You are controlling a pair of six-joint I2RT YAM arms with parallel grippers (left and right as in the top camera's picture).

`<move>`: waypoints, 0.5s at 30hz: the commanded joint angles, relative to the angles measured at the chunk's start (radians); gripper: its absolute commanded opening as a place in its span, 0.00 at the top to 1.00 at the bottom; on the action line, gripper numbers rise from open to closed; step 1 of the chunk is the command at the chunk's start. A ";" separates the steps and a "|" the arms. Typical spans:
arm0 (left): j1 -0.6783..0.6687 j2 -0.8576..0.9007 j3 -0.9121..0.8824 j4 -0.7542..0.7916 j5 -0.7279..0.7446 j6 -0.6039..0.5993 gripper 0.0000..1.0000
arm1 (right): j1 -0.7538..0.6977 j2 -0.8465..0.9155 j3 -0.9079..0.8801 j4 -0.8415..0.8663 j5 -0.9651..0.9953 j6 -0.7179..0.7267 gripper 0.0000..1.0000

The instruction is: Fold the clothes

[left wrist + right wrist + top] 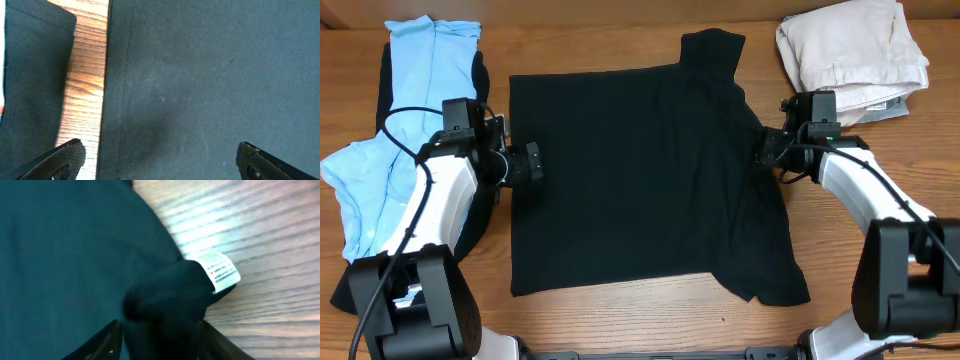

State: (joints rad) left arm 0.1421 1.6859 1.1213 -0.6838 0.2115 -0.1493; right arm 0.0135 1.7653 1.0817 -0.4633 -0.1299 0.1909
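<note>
left hand (160, 154): wide open, holding nothing; fingers straddle the shirt's hemmed side edge, one finger over cloth, the other over bare wood
black shirt (630, 180): spread mostly flat on the table (620, 325) between the two hands; smooth on the left hand's side, rumpled and doubled over on the right hand's side
why left hand there: judged to be lined up for pinching that straight edge, since the seam runs right under the gap
right hand (162, 336): narrowed on a bunched lump of the shirt's edge; cloth fills the gap between the fingers, looks pinched
why bunched: likely gathered there so the loose side can be lifted and laid over
white label (220, 270): sewn tag sticking out just beyond the right hand's fingertips, lying on wood
label text: several lines of tiny print with a few red marks; too blurred to read, no brand legible
light blue garment (420, 60): behind and outboard of the left hand, lying over dark cloth
beige folded pile (855, 50): beyond the right hand, apart from the shirt
other writing: none seen
</note>
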 commanded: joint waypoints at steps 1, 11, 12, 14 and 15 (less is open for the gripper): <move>-0.006 -0.018 0.016 0.004 0.018 0.023 0.00 | 0.000 0.024 0.013 0.002 -0.031 -0.010 0.67; -0.006 -0.018 0.016 -0.007 0.018 0.023 0.00 | -0.107 -0.011 0.014 -0.105 -0.027 0.120 0.96; -0.006 -0.018 0.016 -0.007 0.018 0.023 0.00 | -0.127 -0.015 0.014 -0.121 -0.029 0.122 0.96; -0.006 -0.018 0.016 -0.007 0.017 0.023 0.00 | -0.166 -0.019 0.014 -0.156 -0.028 0.124 0.96; -0.006 -0.018 0.016 -0.007 0.017 0.023 0.00 | -0.186 -0.019 0.014 -0.176 -0.028 0.124 0.96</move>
State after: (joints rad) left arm 0.1413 1.6859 1.1213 -0.6888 0.2138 -0.1493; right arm -0.1184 1.7863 1.0817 -0.6086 -0.1600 0.2832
